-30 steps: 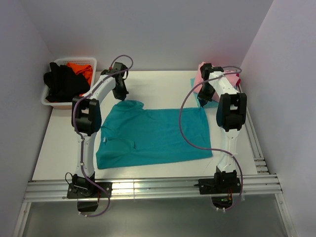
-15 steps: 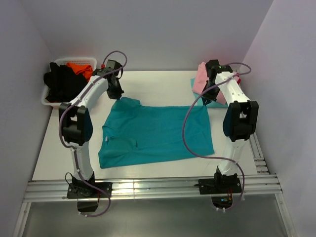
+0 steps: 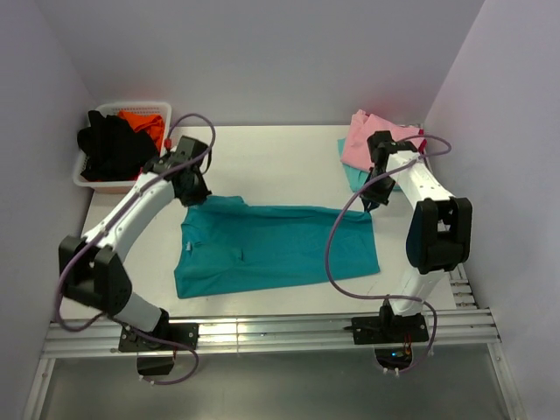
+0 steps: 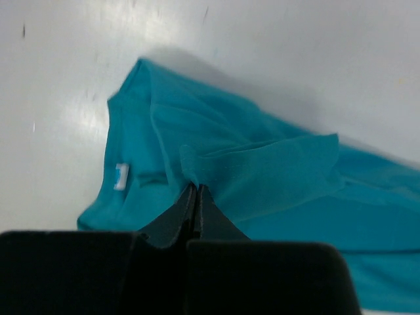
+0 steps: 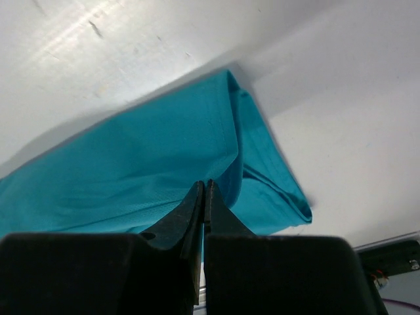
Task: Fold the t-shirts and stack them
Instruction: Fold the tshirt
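Note:
The teal t-shirt lies across the middle of the table, its far edge lifted and folding toward the front. My left gripper is shut on the shirt's far left corner; the left wrist view shows the cloth pinched at the tips of that gripper. My right gripper is shut on the far right corner; the right wrist view shows the cloth pinched at its tips. The folded pink t-shirt lies on the pale aqua one at the back right.
A white basket with black and orange clothes stands at the back left. Purple cables loop off both arms. An aluminium rail runs along the table's front edge.
Both grippers have pulled the shirt's far edge toward the front, so the shirt looks narrower front to back. The left arm has swung outward to the left, and the right arm has moved forward.

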{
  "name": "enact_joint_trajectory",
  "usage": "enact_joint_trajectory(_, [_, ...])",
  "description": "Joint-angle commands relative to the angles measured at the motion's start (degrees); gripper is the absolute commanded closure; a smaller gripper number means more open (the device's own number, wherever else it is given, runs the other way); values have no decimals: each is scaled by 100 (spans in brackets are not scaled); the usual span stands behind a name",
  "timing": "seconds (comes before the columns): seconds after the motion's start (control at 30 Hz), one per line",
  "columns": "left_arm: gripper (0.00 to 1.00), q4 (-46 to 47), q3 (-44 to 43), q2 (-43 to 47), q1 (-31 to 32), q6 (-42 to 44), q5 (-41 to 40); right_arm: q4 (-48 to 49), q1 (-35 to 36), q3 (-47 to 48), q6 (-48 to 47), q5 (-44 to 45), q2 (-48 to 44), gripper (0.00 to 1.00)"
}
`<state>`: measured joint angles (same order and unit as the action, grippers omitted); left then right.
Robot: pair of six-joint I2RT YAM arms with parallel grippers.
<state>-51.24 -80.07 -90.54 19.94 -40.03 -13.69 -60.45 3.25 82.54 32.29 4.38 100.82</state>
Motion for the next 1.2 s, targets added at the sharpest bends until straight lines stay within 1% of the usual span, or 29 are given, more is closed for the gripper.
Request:
enact_joint_trajectory(0.0, [100,-52,903,879,351,-601,-344,305,18,-431,102,142,-431,100])
enact_joint_trajectory(0.03, [100,-35,1175,1255,439,-933,-353,331,18,-528,128,159,-457,100])
enact_joint_trajectory(0.07, [100,-26,1735,1450,553,-1119,-345,401,18,-720,137,159,-492,100])
enact_joint_trajectory(0.1, [100,-17,1993,1626,772,-1295,-327,428,18,-809,172,186,-536,100])
enact_joint_trajectory(0.13, [100,-78,2457,1949,896,-1662,-353,454,18,-880,242,221,-554,100])
enact_joint_trajectory(0.2, [99,-140,2820,2224,1168,-1928,-345,498,18,-1064,312,273,-607,100])
enact_joint_trajectory(0.23, [77,-210,3039,2425,1248,-2104,-353,507,18,-1117,391,300,-607,98])
enact_joint_trajectory(0.27, [77,-254,3094,2514,1257,-2166,-371,525,18,-1126,418,291,-607,83])
enact_joint_trajectory(0.3, [44,-263,3120,2593,1275,-2176,-397,525,18,-1126,427,283,-572,67])
enact_joint_trajectory(0.33, [21,-272,3051,2716,1292,-2184,-441,499,18,-1100,479,309,-546,51])
enact_joint_trajectory(0.37, [1,-368,2981,2761,1319,-2202,-641,429,18,-1013,488,318,-519,10])
enact_joint_trajectory(0.4, [1,-377,2902,2779,1319,-2211,-722,394,18,-969,488,318,-484,4])
enact_joint_trajectory(0.5, [1,-290,2506,2569,1319,-2044,-836,270,18,-749,488,361,-493,2])
enact_joint_trajectory(0.53, [0,-255,2279,2307,1319,-1913,-845,244,18,-705,462,335,-501,2])
enact_joint_trajectory(0.6, [0,-132,2041,1954,1328,-1781,-802,174,18,-582,427,344,-528,2])
enact_joint_trajectory(0.63, [1,-71,1805,1561,1328,-1615,-767,147,18,-547,409,344,-545,2])
enact_joint_trajectory(0.67, [3,26,1689,1357,1319,-1535,-697,147,18,-529,375,309,-563,3])
enact_joint_trajectory(0.7, [10,122,1601,1172,1328,-1473,-626,130,18,-520,357,300,-598,4])
enact_joint_trajectory(0.77, [17,535,1399,680,1319,-1262,-258,112,27,-546,330,283,-633,4])
enact_joint_trajectory(0.8, [27,658,1328,522,1328,-1209,-161,121,18,-572,313,265,-677,5])
enact_joint_trajectory(0.83, [33,921,1232,216,1319,-1104,40,129,27,-599,313,247,-703,5])
enact_joint_trajectory(0.9, [68,1037,1091,-111,1319,-1016,103,147,18,-669,286,247,-739,7])
enact_joint_trajectory(0.93, [83,1055,925,-426,1328,-972,112,147,18,-687,278,247,-747,7])
enact_joint_trajectory(0.97, [94,1012,836,-594,1319,-954,121,121,18,-696,260,265,-748,8])
enact_joint_trajectory(1.0, [100,985,748,-840,1319,-937,104,112,18,-704,242,291,-748,8])
enact_joint_trajectory(1.07, [100,1020,616,-991,1319,-884,165,94,18,-696,234,326,-739,9])
enact_joint_trajectory(1.17, [100,1195,659,-1097,1319,-831,288,77,18,-669,207,361,-730,10])
